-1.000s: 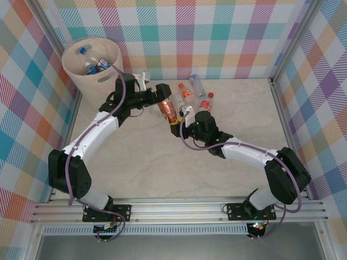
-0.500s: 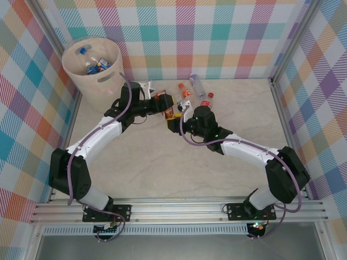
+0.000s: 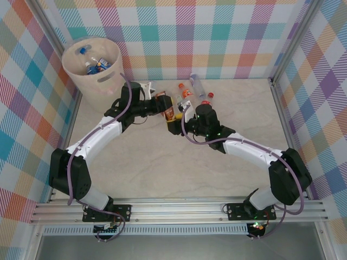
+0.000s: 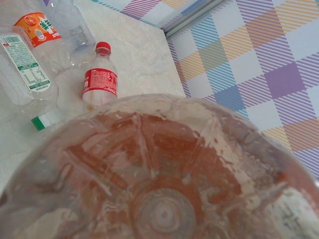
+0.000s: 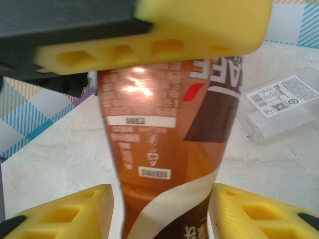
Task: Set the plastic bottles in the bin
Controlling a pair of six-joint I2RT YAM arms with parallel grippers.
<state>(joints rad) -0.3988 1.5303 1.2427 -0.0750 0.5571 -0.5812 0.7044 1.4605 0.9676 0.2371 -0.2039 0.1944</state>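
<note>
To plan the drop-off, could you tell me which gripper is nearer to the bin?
Left. The left gripper lies to the right of the bin, on the brown bottle. The right gripper is farther right, beyond that bottle.

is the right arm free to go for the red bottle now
Likely yes, after backing off: the right gripper stands open around the brown bottle, which the left gripper grips. The red bottle lies partly hidden beneath its wrist.

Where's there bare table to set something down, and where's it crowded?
Free: the wide table stretch between the arms and near rail, and the right side by the wall. Crowded: back centre, loose bottles beside the held brown bottle; the bin fills the back-left corner.
</note>
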